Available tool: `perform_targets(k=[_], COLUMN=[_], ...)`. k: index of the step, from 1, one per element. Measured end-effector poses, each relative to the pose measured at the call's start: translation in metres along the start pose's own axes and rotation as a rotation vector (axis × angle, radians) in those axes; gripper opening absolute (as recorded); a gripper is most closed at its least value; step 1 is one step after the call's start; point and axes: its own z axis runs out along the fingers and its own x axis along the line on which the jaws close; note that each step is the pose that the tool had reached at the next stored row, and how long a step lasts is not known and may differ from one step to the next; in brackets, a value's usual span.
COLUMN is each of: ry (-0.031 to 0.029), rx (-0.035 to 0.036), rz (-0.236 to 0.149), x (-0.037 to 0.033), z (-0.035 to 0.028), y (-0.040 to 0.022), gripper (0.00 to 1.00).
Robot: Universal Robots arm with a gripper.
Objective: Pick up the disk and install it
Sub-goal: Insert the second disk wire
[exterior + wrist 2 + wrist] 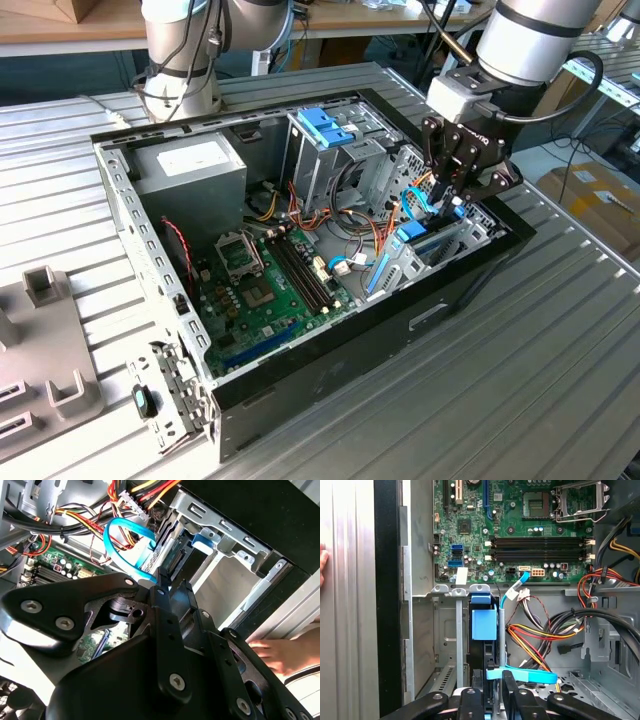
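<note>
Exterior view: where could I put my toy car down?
The ribbed metal table is bare on the exterior view's right of the computer case. Inside, it is crowded with cables, the motherboard and the gripper.

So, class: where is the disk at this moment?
The disk stands on edge in the drive bay at the computer case's corner on the exterior view's right, directly below the gripper, beside the motherboard.

Disk mostly hidden inside drive cage.
</note>
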Motion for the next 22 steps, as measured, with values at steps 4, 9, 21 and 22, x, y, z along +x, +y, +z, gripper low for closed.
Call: perform_targets(k=[4,9,21,22], ry=[-0.0002,0.0001,0.0003,0.0002], rx=[0.0,0.0,0.0,0.0], rz=[0.0,0.0,0.0,0.0], x=[0.0001,0.0001,-0.0004,-0.0008], z=[-0.0021,-0.0022,-0.0041,-0.0041], y=[-0.0001,0.0,-0.0001,-0.0003], gripper=[0.29,0.29,0.29,0.29])
